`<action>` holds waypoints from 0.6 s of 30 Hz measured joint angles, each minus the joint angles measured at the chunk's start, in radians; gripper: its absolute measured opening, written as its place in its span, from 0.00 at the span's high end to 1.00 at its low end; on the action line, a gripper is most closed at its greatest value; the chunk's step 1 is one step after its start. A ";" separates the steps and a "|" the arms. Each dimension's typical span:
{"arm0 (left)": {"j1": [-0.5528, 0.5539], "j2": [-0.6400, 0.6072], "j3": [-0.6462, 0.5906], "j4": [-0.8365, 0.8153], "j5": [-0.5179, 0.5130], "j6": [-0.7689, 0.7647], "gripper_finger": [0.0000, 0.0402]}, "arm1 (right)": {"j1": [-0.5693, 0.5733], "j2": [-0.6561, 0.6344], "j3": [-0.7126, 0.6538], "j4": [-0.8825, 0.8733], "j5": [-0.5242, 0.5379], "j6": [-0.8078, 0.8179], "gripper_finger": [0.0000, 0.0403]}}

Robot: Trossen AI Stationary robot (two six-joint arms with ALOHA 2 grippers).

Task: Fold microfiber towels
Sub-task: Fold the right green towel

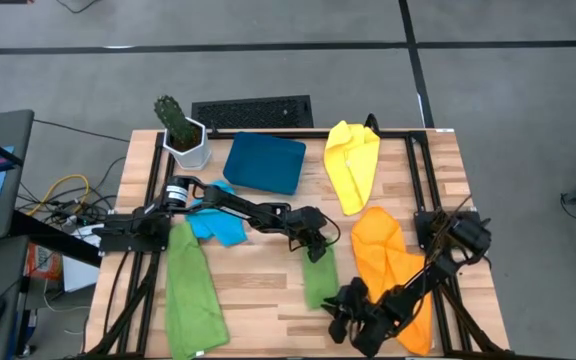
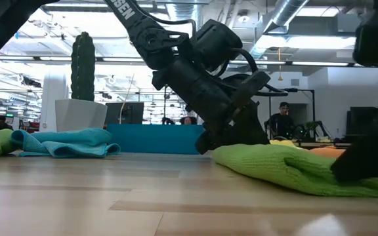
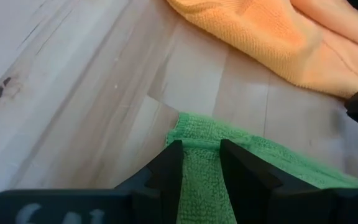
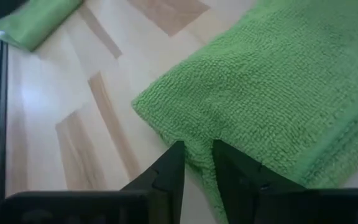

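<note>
The left pincer (image 1: 315,246) sits near the middle of the counter (image 1: 258,290), its fingers (image 3: 169,167) closed down on the far edge of a folded green towel (image 1: 319,282). The right pincer (image 1: 343,312) has the near end of that same towel pinched between its fingers (image 4: 166,171), so the cloth runs as a narrow strip from one pincer to the other, long axis front to back.

Bare wood lies open to the outer side of the left pincer, reaching across to the second green towel (image 1: 192,292), a long strip along the counter's left edge (it hangs slightly past the front). Just beyond the left pincer's tips lies the orange towel (image 1: 386,262), crumpled and partly under the right arm, close to the folded strip but apart from it. Farther back, the yellow towel (image 1: 352,163) lies lengthwise toward the rear edge.

Under the left arm, the sky-blue towel (image 1: 219,222) is bunched beside the dark teal tray (image 1: 264,162); the tray holds nothing visible. A white pot with a cactus (image 1: 183,135) stands at the rear left corner.
</note>
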 joint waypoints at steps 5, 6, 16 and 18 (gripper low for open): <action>-0.002 0.000 0.000 -0.005 0.014 -0.053 0.74 | 0.048 -0.056 -0.001 -0.114 -0.041 0.017 0.73; -0.002 0.000 0.000 -0.007 0.017 -0.065 0.74 | 0.053 -0.069 -0.002 -0.147 -0.053 0.018 0.73; -0.028 -0.004 0.000 -0.028 -0.006 -0.232 0.74 | 0.084 -0.207 -0.006 -0.363 -0.092 0.021 0.73; -0.039 -0.004 0.000 -0.029 -0.025 -0.303 0.74 | 0.091 -0.238 -0.006 -0.398 -0.089 0.050 0.73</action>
